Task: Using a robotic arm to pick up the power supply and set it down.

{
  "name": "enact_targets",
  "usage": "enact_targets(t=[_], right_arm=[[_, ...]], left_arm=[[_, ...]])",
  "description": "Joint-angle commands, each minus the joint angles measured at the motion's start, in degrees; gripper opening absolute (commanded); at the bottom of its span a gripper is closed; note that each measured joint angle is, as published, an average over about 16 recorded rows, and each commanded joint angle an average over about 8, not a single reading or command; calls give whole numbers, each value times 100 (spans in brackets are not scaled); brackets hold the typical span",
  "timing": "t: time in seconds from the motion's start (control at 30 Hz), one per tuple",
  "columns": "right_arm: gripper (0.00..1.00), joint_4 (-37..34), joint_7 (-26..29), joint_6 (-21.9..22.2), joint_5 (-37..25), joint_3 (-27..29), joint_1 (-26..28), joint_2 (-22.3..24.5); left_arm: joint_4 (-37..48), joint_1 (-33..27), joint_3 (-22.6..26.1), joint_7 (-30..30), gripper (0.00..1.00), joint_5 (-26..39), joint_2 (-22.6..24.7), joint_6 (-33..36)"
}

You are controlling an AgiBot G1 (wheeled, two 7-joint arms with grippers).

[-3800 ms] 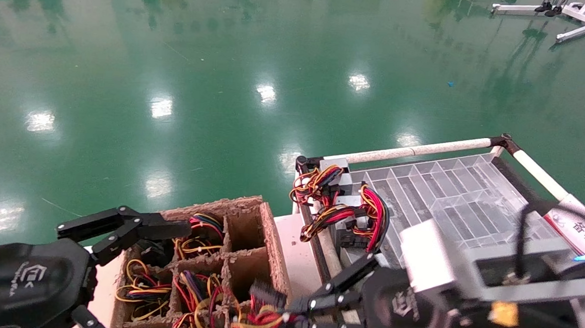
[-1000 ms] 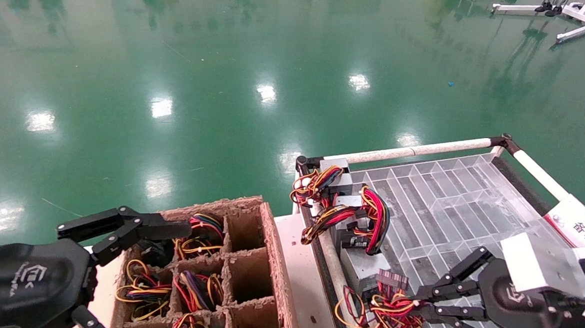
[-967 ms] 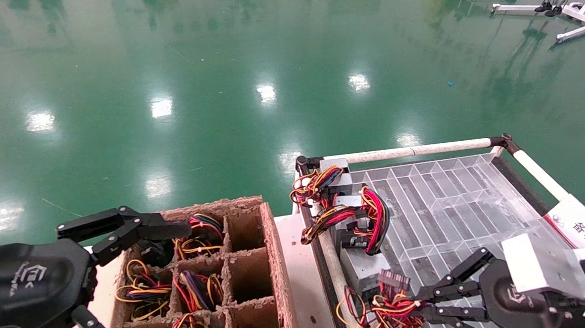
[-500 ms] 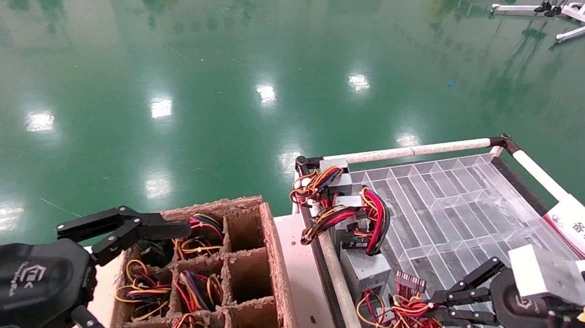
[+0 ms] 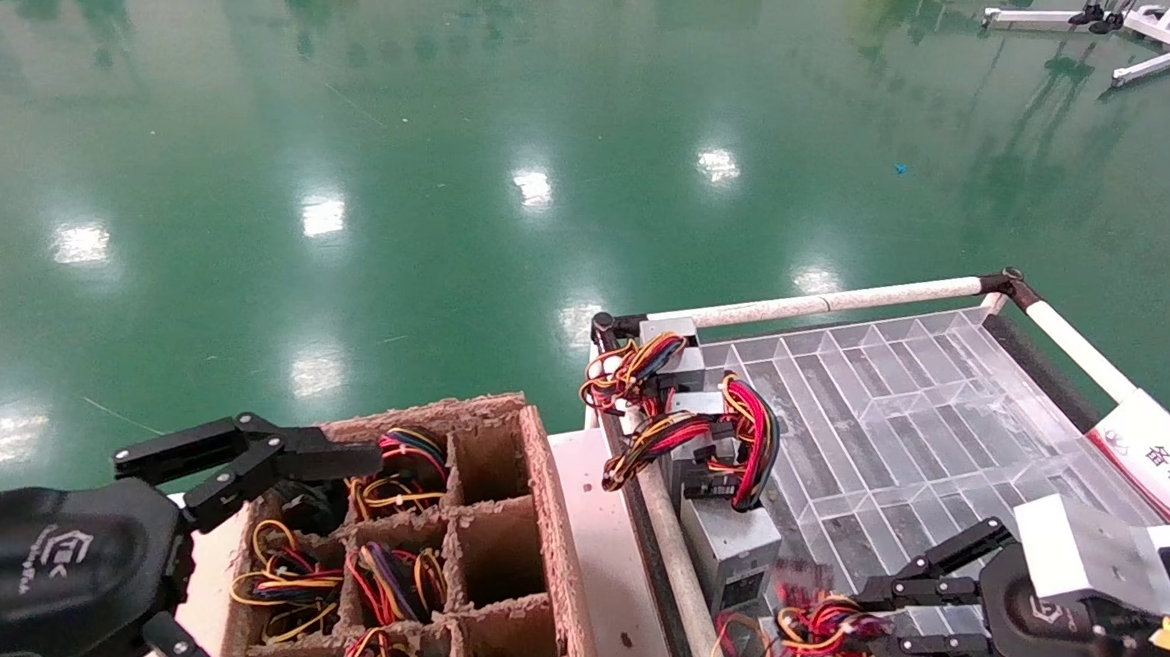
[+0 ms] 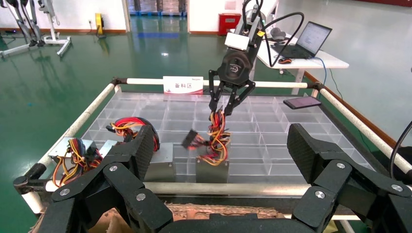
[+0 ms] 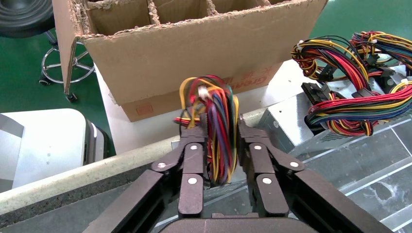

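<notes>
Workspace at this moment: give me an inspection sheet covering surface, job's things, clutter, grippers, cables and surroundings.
Surface: clear divided tray in a white-railed frame.
Job's things: power supply stands on the tray by the near rail, its wires pinched upward.
Clutter: three more supplies along the tray's left edge; cardboard box with cells of wired units.
Grippers: right gripper shut on the wires; left gripper open over the box.
Cables: red, yellow, black bundles, some draped over the rail.
Surroundings: green floor; desk with laptop.
</notes>
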Motion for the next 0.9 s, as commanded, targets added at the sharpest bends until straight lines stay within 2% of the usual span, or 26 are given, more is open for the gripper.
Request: enact_targets(t=[0.03, 0.53, 0.9], right_arm=[[100, 11, 1, 10, -10, 7, 1, -1], [100, 567, 306, 54, 443, 156, 75, 379], [100, 1080, 726, 113, 469, 1114, -617, 321]], left_arm=[[0, 0, 0, 0, 100, 0, 0, 0], [1, 1, 0, 0, 100, 0, 0, -1], [2, 1, 0, 1, 100, 0, 0, -2]])
